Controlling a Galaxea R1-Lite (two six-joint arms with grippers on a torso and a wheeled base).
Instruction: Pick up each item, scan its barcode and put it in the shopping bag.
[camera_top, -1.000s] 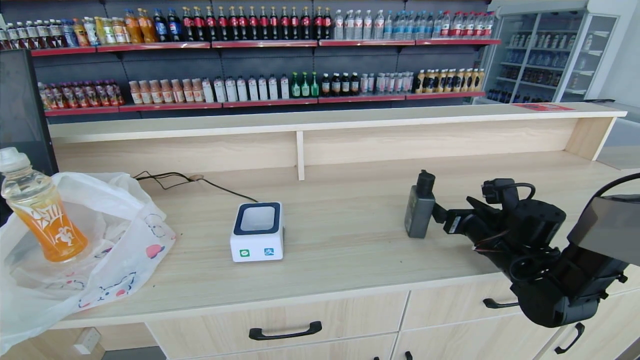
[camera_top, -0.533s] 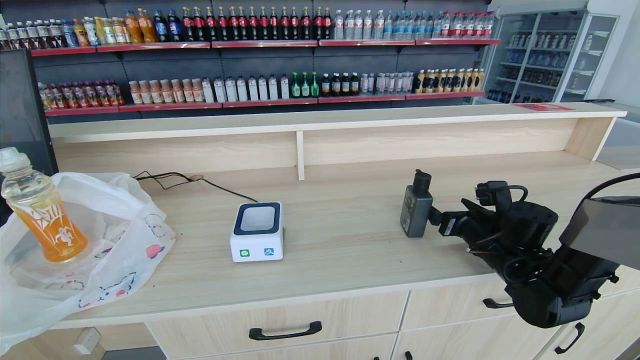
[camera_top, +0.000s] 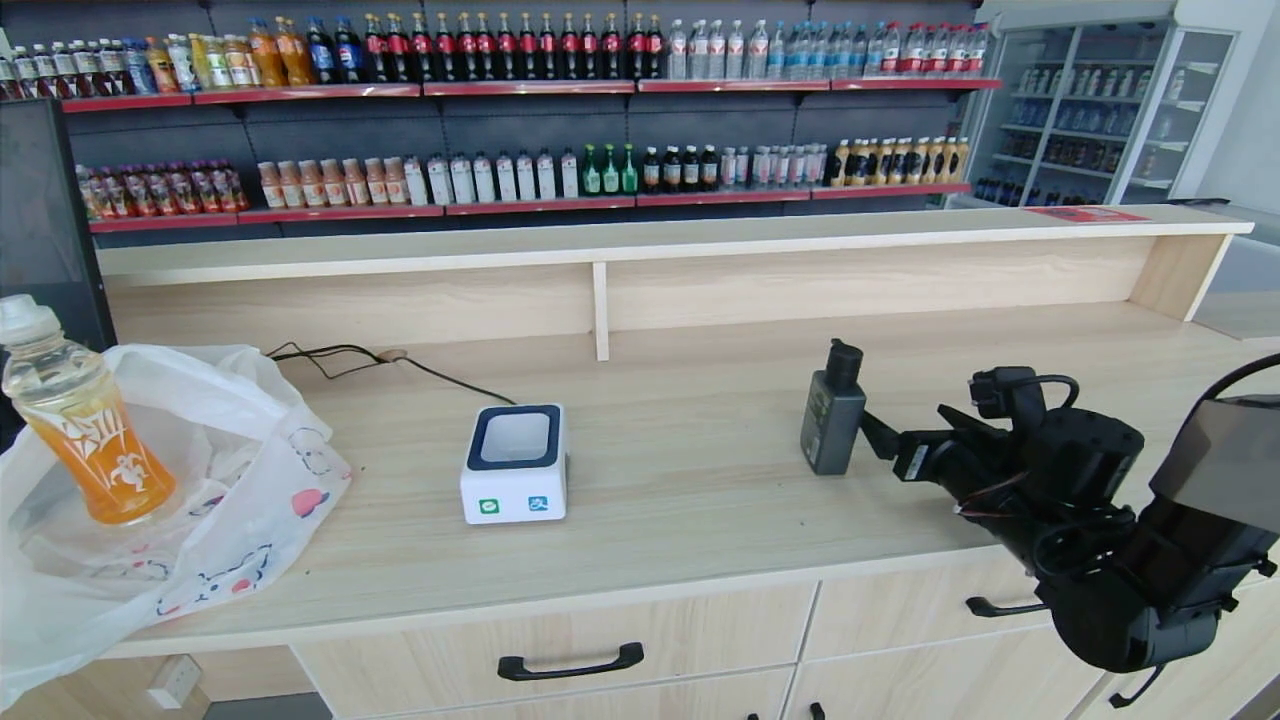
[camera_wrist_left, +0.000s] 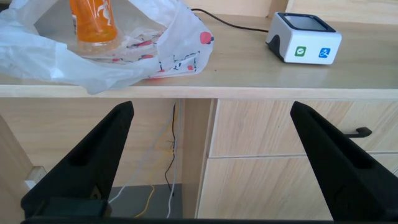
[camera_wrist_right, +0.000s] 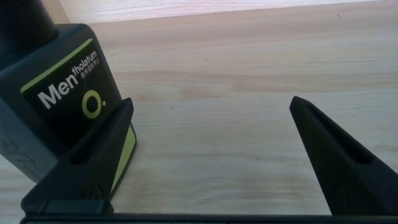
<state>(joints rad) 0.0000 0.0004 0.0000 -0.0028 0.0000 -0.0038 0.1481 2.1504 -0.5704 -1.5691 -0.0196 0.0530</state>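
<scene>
Grey bottle (camera_wrist_right: 55, 93) — top cut off.

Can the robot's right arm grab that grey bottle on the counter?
Probably yes. The open right gripper is beside the grey bottle with nothing between them, though the bottle stands outside one finger, not between both.

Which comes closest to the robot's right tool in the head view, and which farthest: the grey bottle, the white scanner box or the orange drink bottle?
1. Grey bottle: close beside the right tool, on the right part of the counter.
2. White scanner box: around mid-counter.
3. Orange drink bottle: far left, standing in the shopping bag.
</scene>
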